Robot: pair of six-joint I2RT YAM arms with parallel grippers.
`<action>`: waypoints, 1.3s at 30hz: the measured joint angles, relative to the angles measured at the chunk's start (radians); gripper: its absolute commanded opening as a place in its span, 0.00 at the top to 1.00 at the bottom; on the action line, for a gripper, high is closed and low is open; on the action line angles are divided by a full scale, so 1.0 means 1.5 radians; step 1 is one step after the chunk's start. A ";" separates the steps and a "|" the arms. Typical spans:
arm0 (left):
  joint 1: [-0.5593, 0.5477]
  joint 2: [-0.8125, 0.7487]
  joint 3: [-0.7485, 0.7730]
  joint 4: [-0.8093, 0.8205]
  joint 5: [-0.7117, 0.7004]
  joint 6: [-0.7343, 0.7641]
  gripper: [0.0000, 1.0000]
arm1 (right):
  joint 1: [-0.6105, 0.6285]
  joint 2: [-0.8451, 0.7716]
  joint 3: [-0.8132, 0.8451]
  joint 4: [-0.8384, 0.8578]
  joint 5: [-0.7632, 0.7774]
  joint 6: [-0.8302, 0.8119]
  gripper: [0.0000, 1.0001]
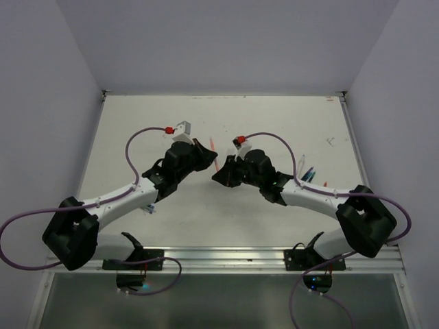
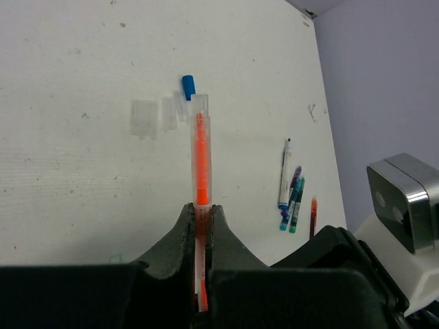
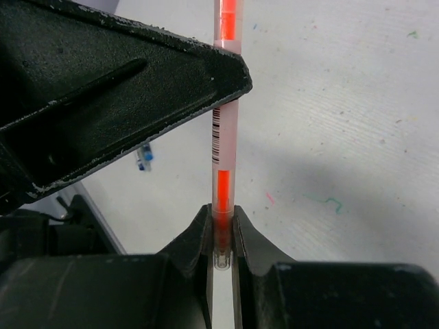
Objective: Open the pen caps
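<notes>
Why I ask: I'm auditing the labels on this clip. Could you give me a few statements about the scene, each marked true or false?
1. The left end effector and the right end effector both grip one clear-barrelled orange pen. True.
2. The small blue plastic cap is pinched in the left end effector. False: it lies loose on the white table, past the pen's far end.
3. A cluster of loose pens lies on the table, off to the right arm's side. True.
4. The right end effector is open and empty. False: it is shut on the end of the orange pen.
</notes>
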 measured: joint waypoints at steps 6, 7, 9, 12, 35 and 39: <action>-0.009 0.002 0.013 -0.055 -0.033 -0.053 1.00 | 0.043 -0.018 0.022 -0.089 0.120 -0.052 1.00; -0.011 0.003 0.014 -0.062 -0.037 -0.058 1.00 | 0.051 -0.019 0.025 -0.101 0.137 -0.059 1.00; -0.015 0.008 0.021 -0.086 -0.045 -0.071 1.00 | 0.067 -0.019 0.029 -0.122 0.169 -0.068 1.00; -0.017 0.027 0.042 -0.116 -0.049 -0.079 1.00 | 0.086 -0.019 0.031 -0.136 0.209 -0.073 1.00; 0.032 0.256 0.205 -0.154 -0.168 0.094 1.00 | -0.099 -0.112 0.016 -0.434 0.335 -0.057 1.00; 0.032 0.321 0.249 -0.155 -0.112 0.129 1.00 | -0.177 -0.129 0.043 -0.488 0.344 -0.064 1.00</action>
